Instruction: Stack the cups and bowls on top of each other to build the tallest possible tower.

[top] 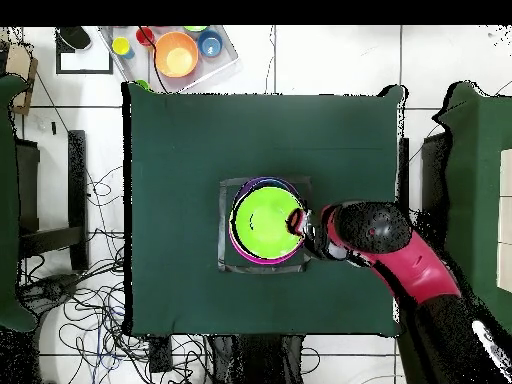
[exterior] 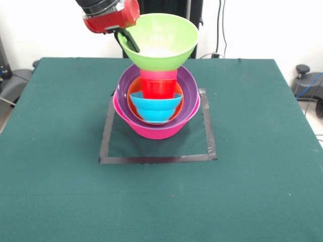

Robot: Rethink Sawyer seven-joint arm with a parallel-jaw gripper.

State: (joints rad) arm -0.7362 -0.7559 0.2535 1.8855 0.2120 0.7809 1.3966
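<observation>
The tower (exterior: 156,101) stands inside a black tape square. The large pink bowl (exterior: 151,130) is its base, with the purple bowl (exterior: 189,101), an orange bowl (exterior: 133,91) and blue bowls (exterior: 154,108) nested in it. A red cup (exterior: 158,88) and a pink-red cup (exterior: 158,74) stand upright on the blue bowls. The large lime green bowl (exterior: 161,38) sits at the top, upright, on or just above the pink-red cup. My gripper (exterior: 127,40) pinches its rim, one finger inside the bowl. From overhead the green bowl (top: 262,222) covers the pile, with the gripper (top: 300,222) at its right rim. The light green cup is hidden.
The black tape square (exterior: 151,159) marks the middle of the green table (exterior: 252,176). Off the table, a clear tray (top: 225,55) holds an orange bowl (top: 177,53) and small blue (top: 210,44) and yellow (top: 121,45) pieces. Cables lie on the floor.
</observation>
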